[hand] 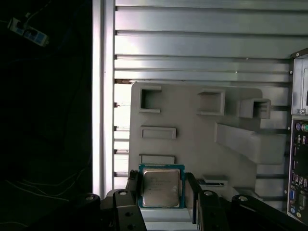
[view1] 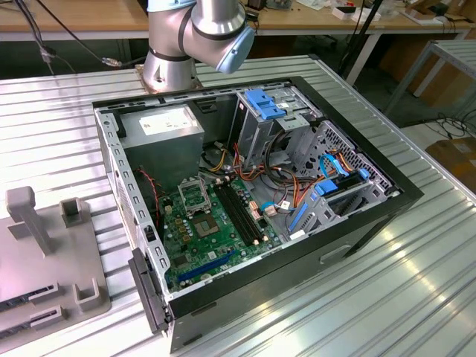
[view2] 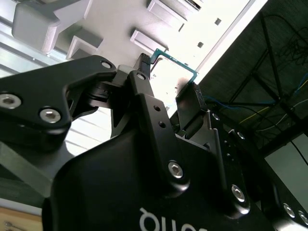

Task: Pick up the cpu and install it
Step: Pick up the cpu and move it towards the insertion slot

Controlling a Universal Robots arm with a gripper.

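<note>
The cpu (hand: 161,186) is a small square chip with a silver top plate and a thin green rim. My gripper (hand: 162,188) is shut on it, with one black finger (hand: 133,185) against each side. It hangs over the grey fixture tray (hand: 192,139). In the second wrist view, from below, the cpu's green edge (view2: 174,58) spans the gap between the two black fingertips (view2: 142,65) of the gripper (view2: 168,77). In the exterior view, the square metal socket frame (view1: 195,195) lies on the green motherboard (view1: 216,238) inside the open computer case (view1: 401,195).
The arm's base (view1: 169,63) stands behind the case. The grey fixture tray (view1: 37,275) with raised blocks lies at the exterior view's left, on the ribbed metal table (view1: 416,290). Cables, blue drive brackets (view1: 268,104) and a power supply (view1: 163,126) crowd the case. The case's rear ports (hand: 298,168) are close by.
</note>
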